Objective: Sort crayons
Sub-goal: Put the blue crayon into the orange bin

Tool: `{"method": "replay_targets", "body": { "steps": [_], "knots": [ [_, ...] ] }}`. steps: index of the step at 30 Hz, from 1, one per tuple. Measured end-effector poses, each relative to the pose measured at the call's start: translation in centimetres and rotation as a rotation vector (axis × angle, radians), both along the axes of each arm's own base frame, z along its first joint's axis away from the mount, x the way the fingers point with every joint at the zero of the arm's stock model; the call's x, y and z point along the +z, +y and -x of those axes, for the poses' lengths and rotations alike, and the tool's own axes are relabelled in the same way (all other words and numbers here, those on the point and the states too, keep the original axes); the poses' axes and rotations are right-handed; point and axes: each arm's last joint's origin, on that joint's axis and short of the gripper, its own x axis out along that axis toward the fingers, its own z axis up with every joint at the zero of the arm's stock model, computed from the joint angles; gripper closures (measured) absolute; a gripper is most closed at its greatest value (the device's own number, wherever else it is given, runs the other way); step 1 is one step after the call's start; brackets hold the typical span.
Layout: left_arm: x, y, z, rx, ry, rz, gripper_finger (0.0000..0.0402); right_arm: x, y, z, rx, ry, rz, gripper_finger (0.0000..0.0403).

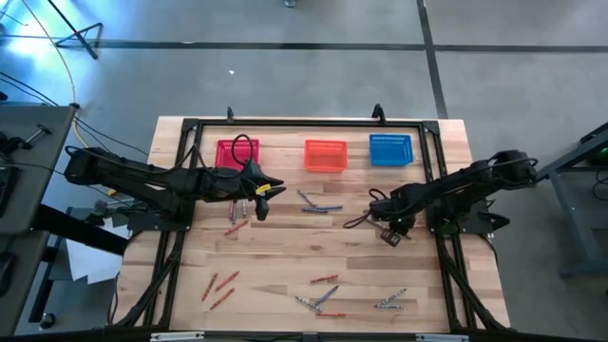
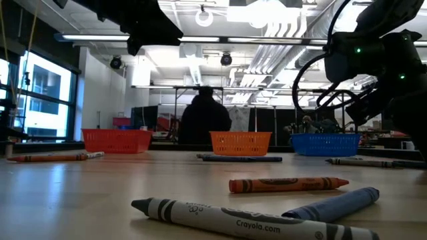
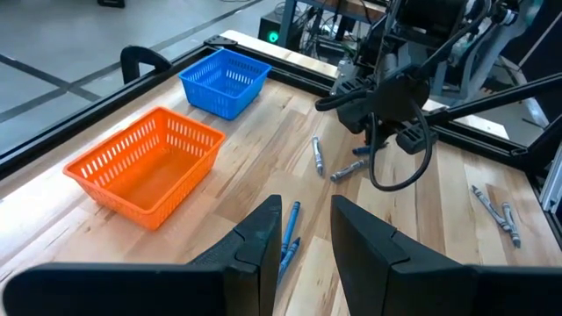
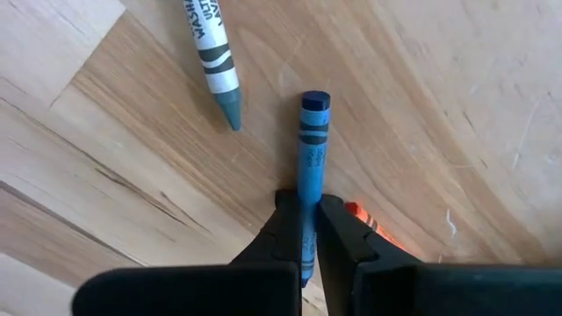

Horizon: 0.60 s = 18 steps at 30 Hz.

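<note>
Right gripper (image 4: pixel 303 230): lowered to the table (image 1: pixel 285 285) right of centre in the high view; jaws pinched on a blue crayon (image 4: pixel 309 158), which lies flat on the wood. A grey crayon (image 4: pixel 213 54) lies just beside it, apart; an orange crayon (image 4: pixel 369 221) shows behind one finger.

Left gripper (image 3: pixel 303 237): held above the table left of centre in the high view, near the red basket (image 1: pixel 237 152); jaws parted narrowly, holding nothing.

Baskets: red, orange basket (image 1: pixel 325 155), blue basket (image 1: pixel 390 149), in a row along the upper edge of the table.

Loose crayons (image 1: pixel 323 294): scattered in groups across the centre and lower table.
</note>
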Motion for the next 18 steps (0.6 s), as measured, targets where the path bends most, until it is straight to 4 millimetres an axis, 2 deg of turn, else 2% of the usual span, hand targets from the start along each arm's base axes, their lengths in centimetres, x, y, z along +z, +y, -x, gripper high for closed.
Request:
{"method": "replay_targets", "body": {
  "steps": [12, 18],
  "knots": [
    [0.0, 0.0, 0.0, -0.001, 0.0, 0.0, 0.0314, 2.9, -0.4, 0.8, -0.078, -0.185, 0.073, 0.04],
    [0.0, 0.0, 0.0, 0.0, 0.004, -0.019, 0.0314, 4.3, -1.5, -0.4, -0.132, -0.439, 0.229, 0.04]
  ]
}}
